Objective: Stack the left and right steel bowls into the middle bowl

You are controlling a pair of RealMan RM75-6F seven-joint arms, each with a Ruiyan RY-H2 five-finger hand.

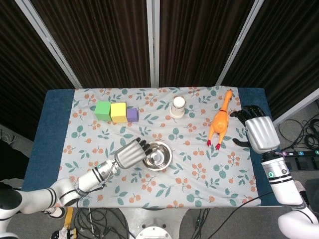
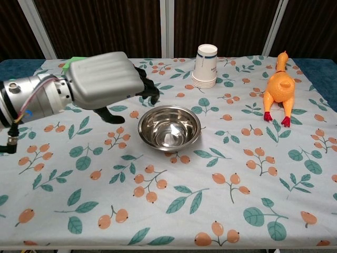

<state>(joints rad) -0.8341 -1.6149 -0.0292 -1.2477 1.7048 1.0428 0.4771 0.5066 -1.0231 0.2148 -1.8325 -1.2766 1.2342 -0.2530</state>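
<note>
dark pleated curtains behind table; grey floor, cables, possibly power strip.

Open cloth before bowl

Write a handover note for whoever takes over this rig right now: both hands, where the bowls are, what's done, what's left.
Left hand: holds nothing, fingers apart, raised just left of the steel bowls.
Right hand: holds nothing, near the table's right edge beside the rubber chicken.
Bowls: one nested pile at mid-table; no separate bowl stands to either side.
Done: stacking appears finished, though the count within the pile can't be told.
Left: confirm the nest sits flat, then withdraw both arms.
</note>
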